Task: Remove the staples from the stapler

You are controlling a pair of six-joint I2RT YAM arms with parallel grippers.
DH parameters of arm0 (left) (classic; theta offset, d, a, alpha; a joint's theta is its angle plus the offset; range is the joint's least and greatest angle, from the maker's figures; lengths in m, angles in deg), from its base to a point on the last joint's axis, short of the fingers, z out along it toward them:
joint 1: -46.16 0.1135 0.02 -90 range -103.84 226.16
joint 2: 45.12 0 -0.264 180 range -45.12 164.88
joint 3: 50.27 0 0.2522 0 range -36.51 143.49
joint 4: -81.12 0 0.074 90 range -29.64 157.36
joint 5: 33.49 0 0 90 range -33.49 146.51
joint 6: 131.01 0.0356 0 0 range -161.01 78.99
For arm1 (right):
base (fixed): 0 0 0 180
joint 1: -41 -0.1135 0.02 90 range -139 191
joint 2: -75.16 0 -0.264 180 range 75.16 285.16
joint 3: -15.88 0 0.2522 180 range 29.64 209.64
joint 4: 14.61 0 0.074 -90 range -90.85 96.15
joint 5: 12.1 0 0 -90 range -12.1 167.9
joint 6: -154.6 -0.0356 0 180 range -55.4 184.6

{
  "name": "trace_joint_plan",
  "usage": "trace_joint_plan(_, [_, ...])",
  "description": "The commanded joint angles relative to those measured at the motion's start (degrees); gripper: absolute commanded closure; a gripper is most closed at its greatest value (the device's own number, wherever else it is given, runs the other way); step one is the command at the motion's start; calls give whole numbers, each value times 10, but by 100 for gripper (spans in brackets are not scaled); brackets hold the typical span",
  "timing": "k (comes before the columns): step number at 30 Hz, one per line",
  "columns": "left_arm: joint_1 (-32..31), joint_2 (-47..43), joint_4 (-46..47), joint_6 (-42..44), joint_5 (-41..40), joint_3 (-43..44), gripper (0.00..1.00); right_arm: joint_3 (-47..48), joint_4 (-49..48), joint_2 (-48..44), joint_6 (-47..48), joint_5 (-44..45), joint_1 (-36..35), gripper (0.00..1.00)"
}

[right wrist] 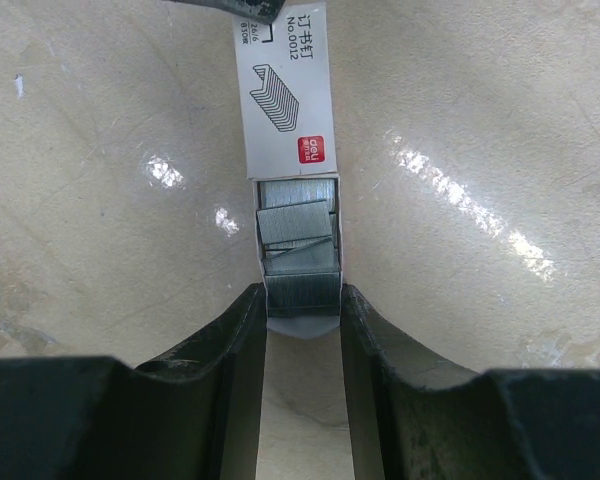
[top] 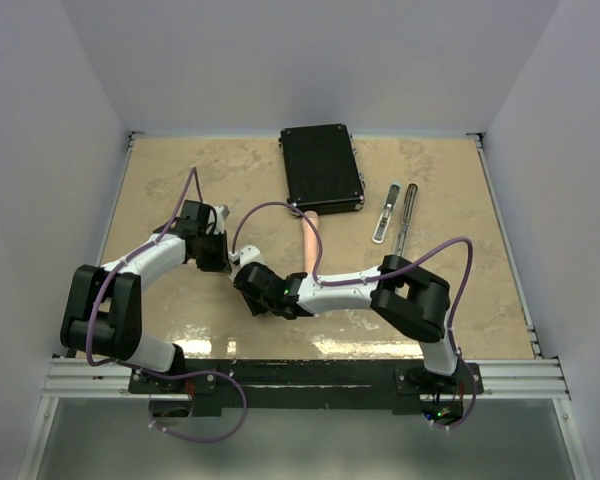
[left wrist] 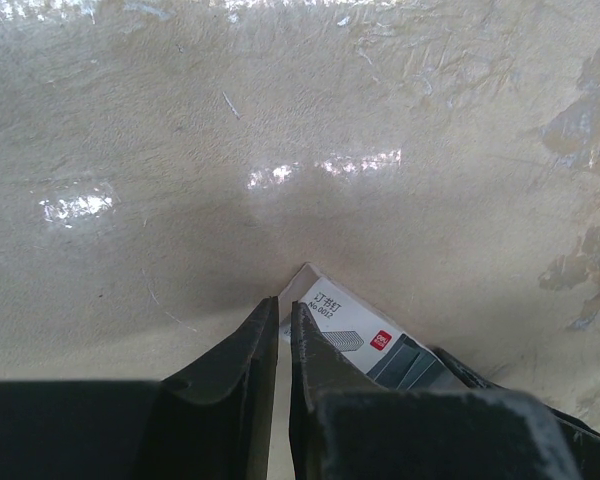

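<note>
against the beige surface the staples sit in a white box, near end clamped by the right jaws, long axis pointing at the left jaws, almost together, grip unclear.

Matt grey metal staples, glossy tabletop

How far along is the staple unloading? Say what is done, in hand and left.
Done: staple strips lie in the open staple box, and two slim metal pieces lie apart beside the black case. In hand: the right gripper clamps the box's tray end; the left gripper, nearly shut, seems to pinch its far end. Left: probably closing the box and setting it down.
</note>
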Motion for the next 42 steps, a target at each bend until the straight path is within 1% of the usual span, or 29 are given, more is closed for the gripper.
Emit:
trace_joint_plan(1, [-4, 5, 7, 5, 0, 4, 85, -7, -26, 11, -2, -16, 3, 69])
trace_joint_plan(6, [-4, 5, 8, 4, 5, 3, 85, -8, -39, 16, 8, -25, 3, 69])
trace_joint_plan(13, [-4, 6, 9, 5, 12, 4, 86, 2, -28, 34, 13, -22, 3, 69])
trace_joint_plan(20, [-4, 6, 10, 6, 13, 4, 86, 16, 3, 49, 19, 8, 3, 70])
trace_joint_plan(27, [-4, -3, 12, 3, 11, 1, 87, 12, 17, 38, -1, 6, 13, 69])
trace_joint_plan(31, [-5, -1, 13, 3, 16, 2, 87, 8, 16, 32, 0, 7, 20, 69])
trace_joint_plan(38, [-8, -9, 14, 1, 15, -2, 87, 33, 33, 42, -8, 3, 22, 69])
trace_joint_plan(42, [-8, -11, 17, 2, 23, 1, 88, 30, 21, 42, 4, -5, 22, 69])
